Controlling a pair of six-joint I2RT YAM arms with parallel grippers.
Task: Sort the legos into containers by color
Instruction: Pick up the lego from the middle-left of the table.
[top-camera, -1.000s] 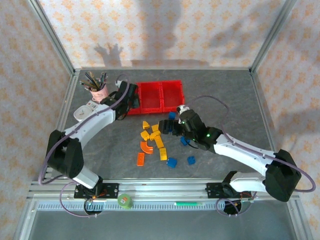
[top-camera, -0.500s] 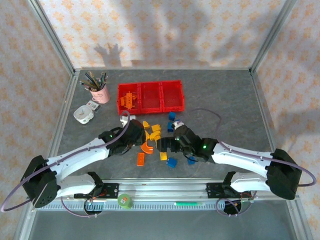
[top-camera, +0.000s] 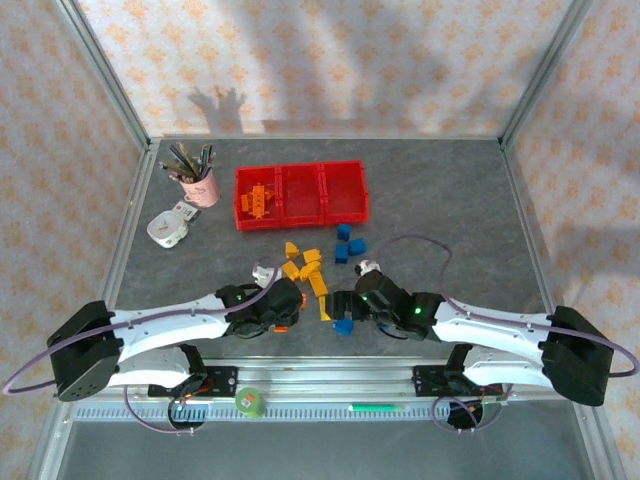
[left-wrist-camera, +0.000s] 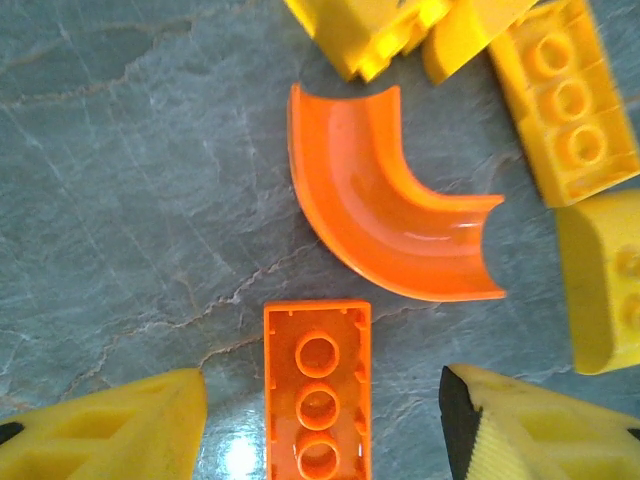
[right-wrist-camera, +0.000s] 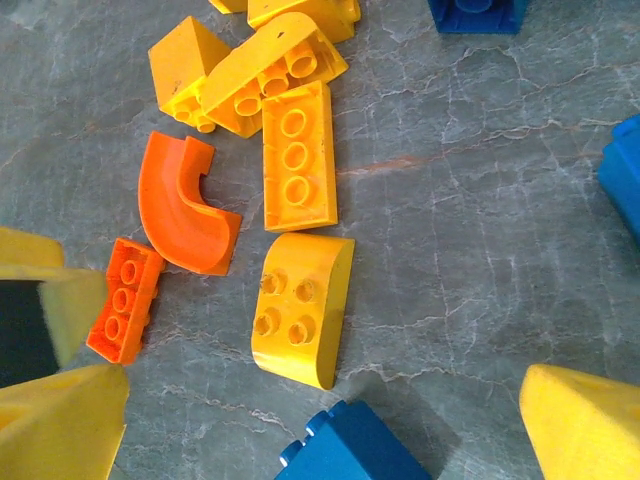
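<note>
At the far left of the counter (top-camera: 470, 200) you had a pink cup of pens (top-camera: 197, 186) and, nearer the arms, a small white gadget (top-camera: 167, 228) that I could not identify. A green tape roll (top-camera: 249, 402) sat on the front rail. Right of the cup stood the containers (top-camera: 300, 222), three joined red bins in a row toward the back of the counter, and the leftmost bin held a few orange pieces (top-camera: 260, 199). Your left tool (top-camera: 287, 318) was low over the near-left edge of the loose legos (top-camera: 306, 268). Its yellow fingers (left-wrist-camera: 110, 425) stood apart on either side of a flat orange brick (left-wrist-camera: 317, 400) with three studs, and neither touched it as far as the wrist view showed. Just beyond that brick lay an orange arch piece (left-wrist-camera: 385, 235), and past it a cluster of yellow bricks (left-wrist-camera: 570, 100). Your right tool (top-camera: 343, 303) was just right of the left one, near the same pile, its fingers (right-wrist-camera: 585, 425) spread wide and gripping nothing, with a blue brick (right-wrist-camera: 350, 450) lying on the counter in the gap. A rounded yellow four-stud brick (right-wrist-camera: 300, 310) lay just beyond that blue one. Further back, a few more blue bricks (top-camera: 350, 240) lay between the pile and the containers.
</note>
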